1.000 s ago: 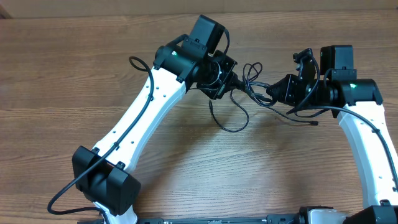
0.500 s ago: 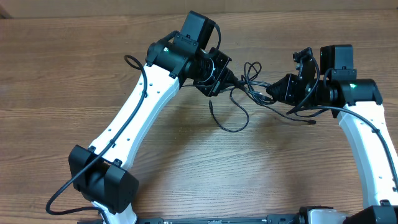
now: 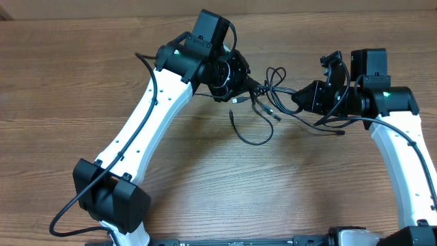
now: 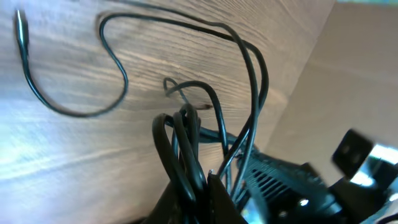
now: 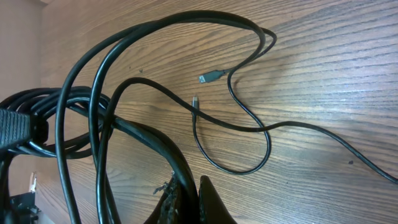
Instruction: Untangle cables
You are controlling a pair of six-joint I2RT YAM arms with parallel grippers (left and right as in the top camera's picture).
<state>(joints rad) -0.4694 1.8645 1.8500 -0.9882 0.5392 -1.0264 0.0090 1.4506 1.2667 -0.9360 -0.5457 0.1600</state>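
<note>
Two grippers are closed on one tangle of thin black cables, which is found in the upper middle of the overhead frame, between the two arm ends and over the wooden surface. The left gripper is seen just left of the tangle, its jaws narrowed to a pinch on several strands. In the left wrist view these strands are seen rising as tight folded loops from between the dark fingers at the bottom centre of the frame. The right gripper is placed just right of the tangle and is likewise pinched shut. In the right wrist view a strand is seen running down into its fingers at the bottom centre.

From the held tangle, a wide loop is let down toward the middle of the overhead frame and is laid on the surface, with a small tip at its left end. A silvery-tipped plug is seen in the upper middle of the right wrist view, lying on the wood, and a second, smaller plug end is seen just below it. Several long arcs of cable are swept across the upper left of that view toward the left gripper, part of which is seen at the left edge.
</note>
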